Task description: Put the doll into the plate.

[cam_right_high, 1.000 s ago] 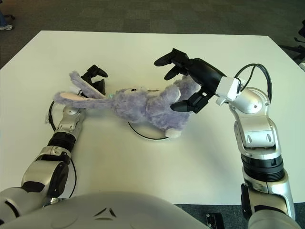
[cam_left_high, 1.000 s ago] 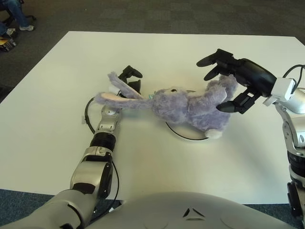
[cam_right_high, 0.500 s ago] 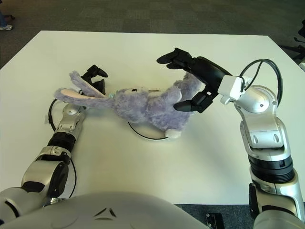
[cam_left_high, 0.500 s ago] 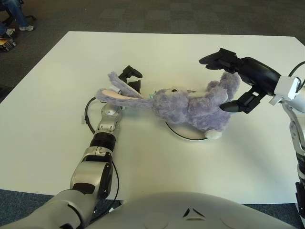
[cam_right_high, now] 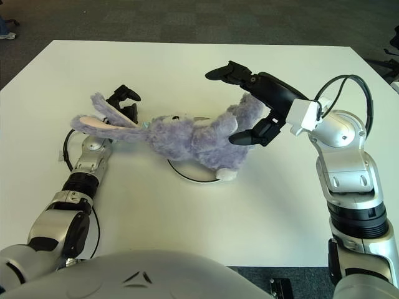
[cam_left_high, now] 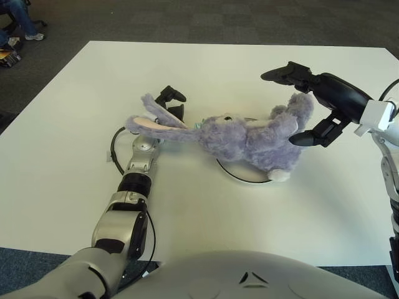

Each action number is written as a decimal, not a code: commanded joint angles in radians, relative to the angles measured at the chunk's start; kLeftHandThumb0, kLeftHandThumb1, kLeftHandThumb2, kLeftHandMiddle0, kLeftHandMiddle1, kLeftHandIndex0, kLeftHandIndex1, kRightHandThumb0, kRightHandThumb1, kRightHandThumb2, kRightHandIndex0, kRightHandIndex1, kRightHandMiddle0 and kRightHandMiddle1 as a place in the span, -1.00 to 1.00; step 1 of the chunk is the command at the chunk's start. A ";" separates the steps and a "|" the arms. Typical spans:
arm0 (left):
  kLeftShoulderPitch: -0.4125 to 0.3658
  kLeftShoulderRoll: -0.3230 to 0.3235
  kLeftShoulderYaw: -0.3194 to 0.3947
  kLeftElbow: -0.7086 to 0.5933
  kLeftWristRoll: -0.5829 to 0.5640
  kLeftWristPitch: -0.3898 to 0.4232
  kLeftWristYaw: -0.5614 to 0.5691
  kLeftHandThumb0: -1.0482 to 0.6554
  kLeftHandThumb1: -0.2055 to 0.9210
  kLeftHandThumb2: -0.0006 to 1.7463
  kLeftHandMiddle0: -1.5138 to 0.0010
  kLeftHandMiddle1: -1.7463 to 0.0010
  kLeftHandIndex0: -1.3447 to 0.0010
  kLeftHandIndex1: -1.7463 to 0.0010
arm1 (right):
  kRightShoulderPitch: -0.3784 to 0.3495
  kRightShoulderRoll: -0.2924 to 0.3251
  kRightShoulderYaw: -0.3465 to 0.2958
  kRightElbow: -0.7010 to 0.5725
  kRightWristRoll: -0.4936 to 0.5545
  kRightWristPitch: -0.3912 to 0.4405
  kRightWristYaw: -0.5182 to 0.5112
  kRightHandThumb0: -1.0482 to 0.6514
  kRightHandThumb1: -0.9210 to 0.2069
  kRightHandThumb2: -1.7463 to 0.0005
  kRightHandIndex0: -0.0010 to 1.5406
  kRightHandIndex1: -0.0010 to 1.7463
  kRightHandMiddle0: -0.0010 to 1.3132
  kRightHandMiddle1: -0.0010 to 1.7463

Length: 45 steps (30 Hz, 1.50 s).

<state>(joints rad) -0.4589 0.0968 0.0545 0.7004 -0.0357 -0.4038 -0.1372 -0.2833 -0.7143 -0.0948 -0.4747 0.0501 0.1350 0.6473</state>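
The robot's arms are silver-grey metal segments joined by black ribbed collars. Both the left hand [cam_left_high: 169, 103] and the right hand [cam_right_high: 252, 106] are glossy black with three jointed fingers. A white block sits at the right wrist, where black cables loop. A smooth grey torso shell fills the frame's bottom edge.
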 commanded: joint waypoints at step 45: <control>0.046 -0.006 0.000 0.032 0.000 0.015 -0.010 -0.26 0.27 0.23 -0.55 -1.00 0.31 -1.00 | 0.010 0.085 -0.206 0.075 -0.143 0.320 -0.249 -0.33 -0.43 0.10 -0.07 0.94 -0.40 0.69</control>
<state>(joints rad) -0.4558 0.0974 0.0571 0.6961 -0.0354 -0.4026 -0.1371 -0.2554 -0.6467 -0.2720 -0.4006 -0.1388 0.4113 0.3899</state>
